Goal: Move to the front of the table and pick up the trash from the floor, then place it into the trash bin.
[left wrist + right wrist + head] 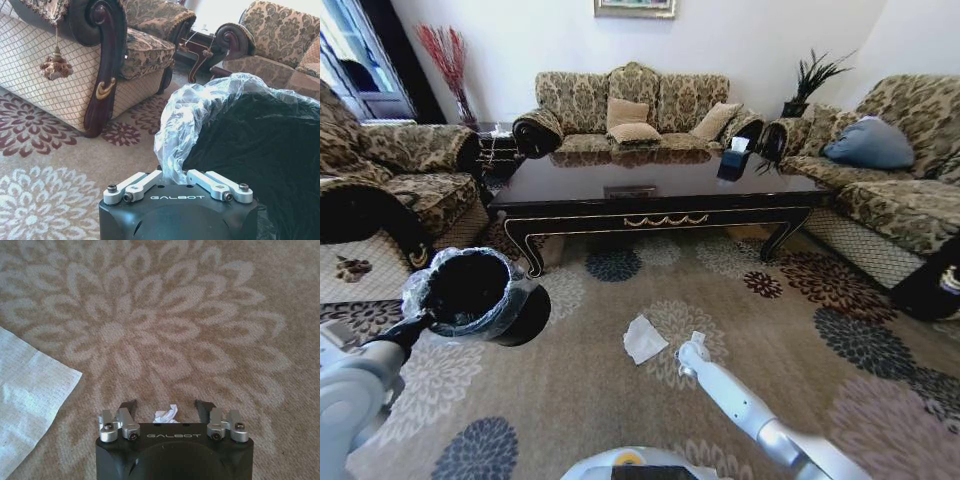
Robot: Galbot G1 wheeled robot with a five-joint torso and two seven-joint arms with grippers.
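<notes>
My left gripper (172, 176) is shut on the rim of the trash bin (465, 292), a black bucket with a crinkled clear liner (200, 107), and holds it up over the floor (600, 400) at my left. A flat white paper sheet (643, 338) of trash lies on the carpet in front of the dark table (650, 195). My right gripper (692, 346) hangs low just right of that sheet (30, 385). It (166, 404) is open, fingers (130, 407) spread, and a small crumpled white scrap (166, 414) shows between them near the palm.
Patterned sofas ring the table: one behind it (635, 110), an armchair (390, 180) at left, another sofa (890, 190) with a blue cushion (870, 143) at right. A dark box (732, 163) sits on the tabletop. Open carpet lies to my right front.
</notes>
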